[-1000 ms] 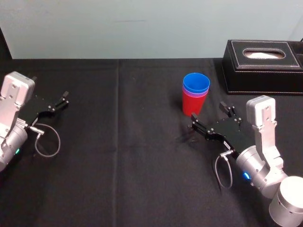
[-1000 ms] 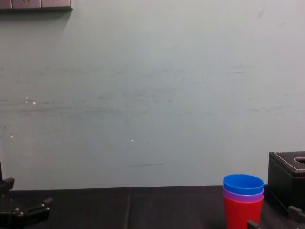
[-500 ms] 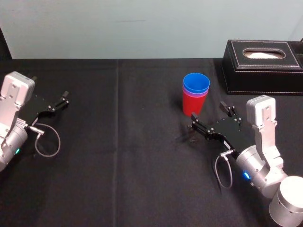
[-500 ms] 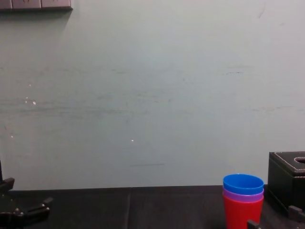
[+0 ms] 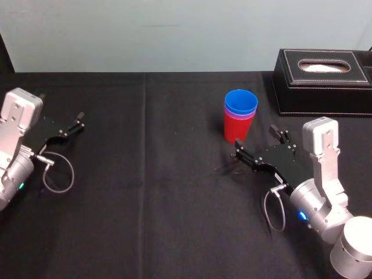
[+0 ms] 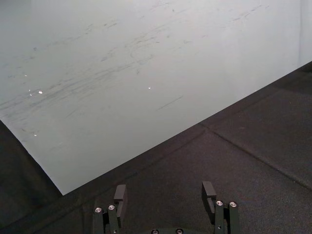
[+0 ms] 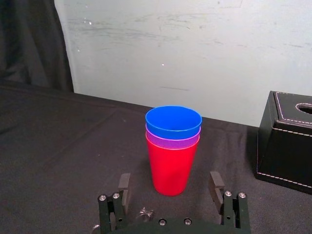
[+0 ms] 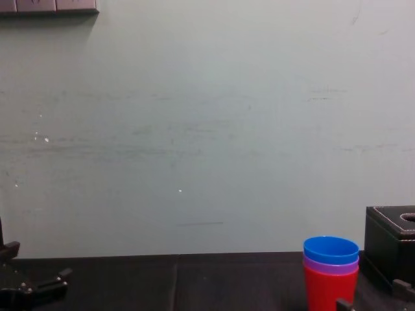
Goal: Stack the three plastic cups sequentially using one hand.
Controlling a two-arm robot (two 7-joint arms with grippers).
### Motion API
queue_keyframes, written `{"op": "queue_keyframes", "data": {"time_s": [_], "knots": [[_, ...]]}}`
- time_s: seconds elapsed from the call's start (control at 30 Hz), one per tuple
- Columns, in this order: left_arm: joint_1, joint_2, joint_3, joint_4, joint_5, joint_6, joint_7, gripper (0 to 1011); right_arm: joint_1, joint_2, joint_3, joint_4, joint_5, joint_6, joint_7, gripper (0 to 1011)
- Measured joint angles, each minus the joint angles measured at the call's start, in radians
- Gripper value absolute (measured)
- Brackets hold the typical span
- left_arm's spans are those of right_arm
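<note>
the three plastic cups (image 5: 239, 118) are standing nested in one upright stack on the black table (image 5: 145, 197), right of centre and a little in front of the black stitched tissue box (image 5: 321, 81). the red cup (image 5: 236, 130) is sitting at the bottom, the purple cup (image 7: 173, 140) is showing as a thin band inside it, and the blue cup (image 5: 241, 102) is sitting on top. the right gripper (image 5: 256, 138) is hovering just beside the stack on its near side, fingers spread wide, gripping nothing and not touching the cups. the left gripper (image 5: 71, 124) is resting parked at the table's far left, its fingers apart and empty too. by my judgement the stacking is looking finished, with nothing left but drawing the arm back.
</note>
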Motion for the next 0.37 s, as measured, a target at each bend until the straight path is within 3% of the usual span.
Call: {"op": "queue_keyframes", "data": {"time_s": [0.37], "knots": [[0.000, 0.000, 0.000, 0.000, 0.000, 0.000, 0.000, 1005, 0.000, 0.000, 0.000, 0.000, 0.000, 0.000, 0.000, 1003]]}}
